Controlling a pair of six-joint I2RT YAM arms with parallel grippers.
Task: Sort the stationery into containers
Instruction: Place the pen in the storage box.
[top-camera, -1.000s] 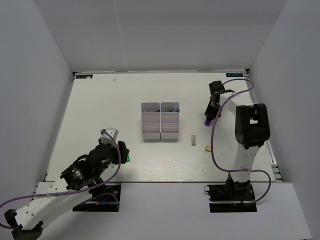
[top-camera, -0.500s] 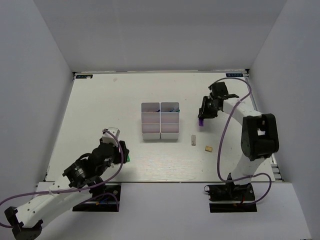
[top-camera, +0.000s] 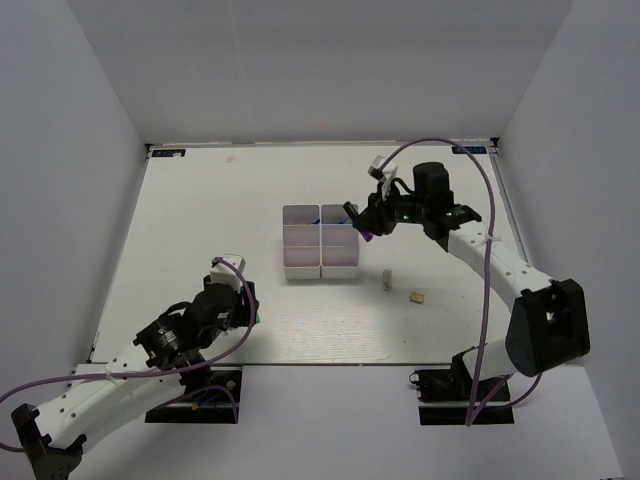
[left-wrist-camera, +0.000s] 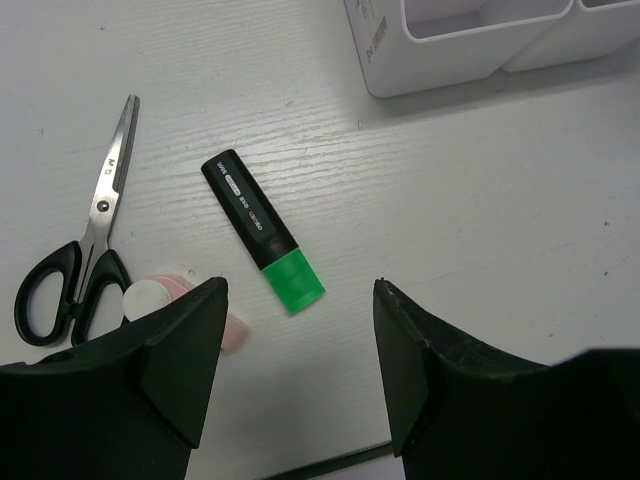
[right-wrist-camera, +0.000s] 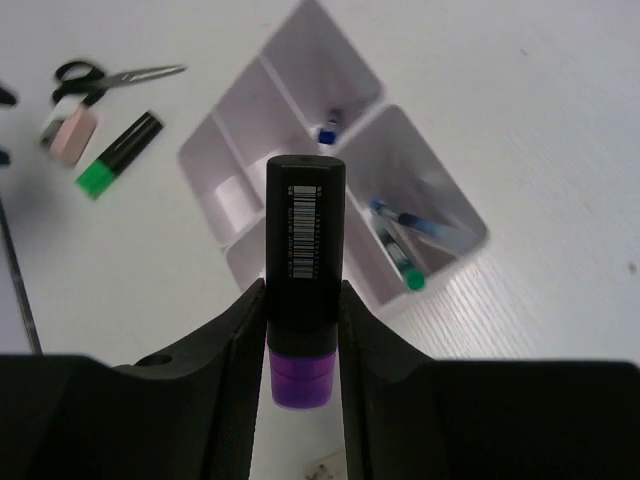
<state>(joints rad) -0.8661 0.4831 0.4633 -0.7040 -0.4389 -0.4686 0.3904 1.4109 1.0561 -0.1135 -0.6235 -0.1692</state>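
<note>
The six white bins (top-camera: 301, 270) stand mid-table; blue pens (right-wrist-camera: 410, 225) lie in the far right bin (right-wrist-camera: 470, 215). My right gripper (top-camera: 360, 220) is shut on the purple-black marker (right-wrist-camera: 305, 240) and holds it in the air at the block's far right corner. My left gripper (left-wrist-camera: 300, 292) is open, above the table over the green-tipped black marker (left-wrist-camera: 262, 230). The pink piece (left-wrist-camera: 232, 332) lies beside it, partly hidden by my left finger. The grey stick (top-camera: 387, 280) and the tan block (top-camera: 416, 296) lie right of the bins.
Black-handled scissors (left-wrist-camera: 75, 250) lie left of the green-tipped marker, near the table's front edge. A white round item (left-wrist-camera: 150, 298) sits against the pink piece. White walls enclose the table on three sides.
My right arm has swung left from the table's right side to the bins, carrying the purple-black marker. My left gripper has stayed about where it was.
</note>
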